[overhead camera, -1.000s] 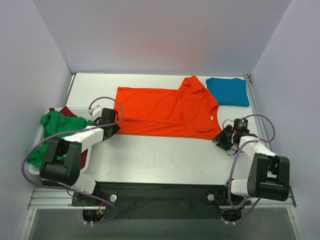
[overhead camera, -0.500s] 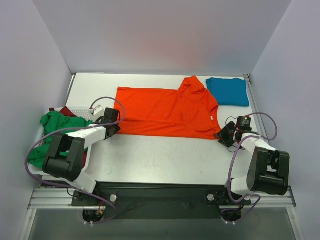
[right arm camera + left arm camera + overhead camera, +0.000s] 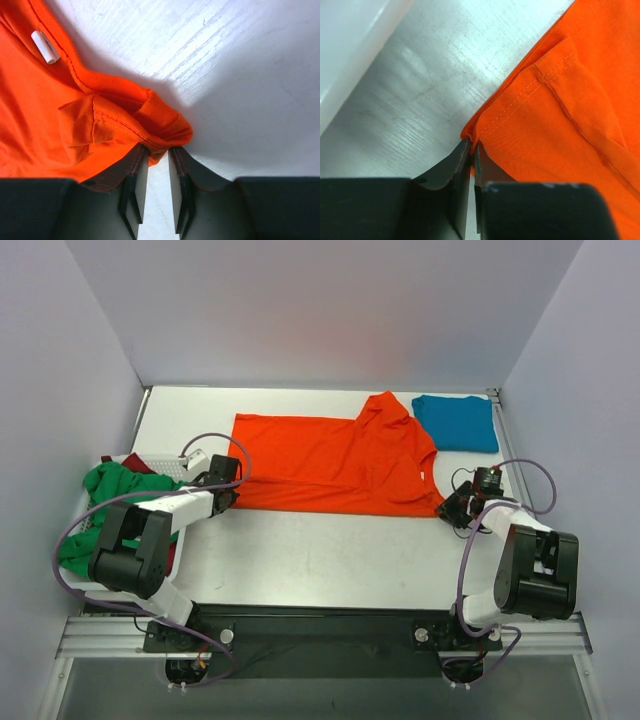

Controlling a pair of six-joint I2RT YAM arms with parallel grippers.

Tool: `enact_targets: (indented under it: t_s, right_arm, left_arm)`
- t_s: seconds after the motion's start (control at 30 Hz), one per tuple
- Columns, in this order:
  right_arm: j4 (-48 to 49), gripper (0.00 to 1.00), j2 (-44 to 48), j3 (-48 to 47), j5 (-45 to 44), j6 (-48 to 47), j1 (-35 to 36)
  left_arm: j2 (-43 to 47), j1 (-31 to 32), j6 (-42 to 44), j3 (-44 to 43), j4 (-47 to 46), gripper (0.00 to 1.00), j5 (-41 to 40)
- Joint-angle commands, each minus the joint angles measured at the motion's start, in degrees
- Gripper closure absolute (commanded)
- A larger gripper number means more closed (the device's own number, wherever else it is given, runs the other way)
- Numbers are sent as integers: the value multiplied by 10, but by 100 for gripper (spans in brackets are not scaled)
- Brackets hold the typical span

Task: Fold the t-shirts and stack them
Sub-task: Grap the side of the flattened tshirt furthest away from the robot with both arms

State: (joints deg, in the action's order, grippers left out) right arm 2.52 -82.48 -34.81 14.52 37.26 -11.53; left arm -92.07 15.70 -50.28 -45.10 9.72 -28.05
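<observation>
The orange-red t-shirt [image 3: 330,465] lies spread flat across the middle of the table, its neck to the right. My left gripper [image 3: 232,498] is at the shirt's near left corner. In the left wrist view the left gripper [image 3: 471,146] is shut, pinching the hem corner of the orange cloth [image 3: 560,125]. My right gripper [image 3: 447,510] is at the near right corner. Its narrow jaws [image 3: 157,149] hold a bunched fold of orange cloth [image 3: 40,110] between the tips. A folded teal blue t-shirt [image 3: 457,423] lies at the far right.
A white lattice basket [image 3: 165,462] at the left edge holds a crumpled green t-shirt [image 3: 110,490] and a dark red one [image 3: 130,462]. A small white label [image 3: 45,46] shows inside the orange shirt's neck. Grey walls close in the table on three sides.
The left gripper has shut on the shirt's corner. The right gripper has slid up to the shirt's other near corner and its jaws have narrowed round the cloth.
</observation>
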Motion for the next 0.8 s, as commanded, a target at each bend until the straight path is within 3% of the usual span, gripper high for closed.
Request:
enact_targets:
  t_s: [0.0,0.13,0.2,0.77]
  right_arm:
    - [-23,76,-18,-16,-42,-12,5]
    - [-42,96,-19,-28,-42,-13,5]
    - [-49,100,-17,-36,-42,-14,6]
    - [-185,100,84,-50,-98,-14,-4]
  left_arm:
    - [-7,4,11,-13,-4,87,0]
    - [11,8,26,-14,-11,96,5]
    - [18,11,32,-17,-11,98,5]
    - [98,52,6,-11,88,100,-33]
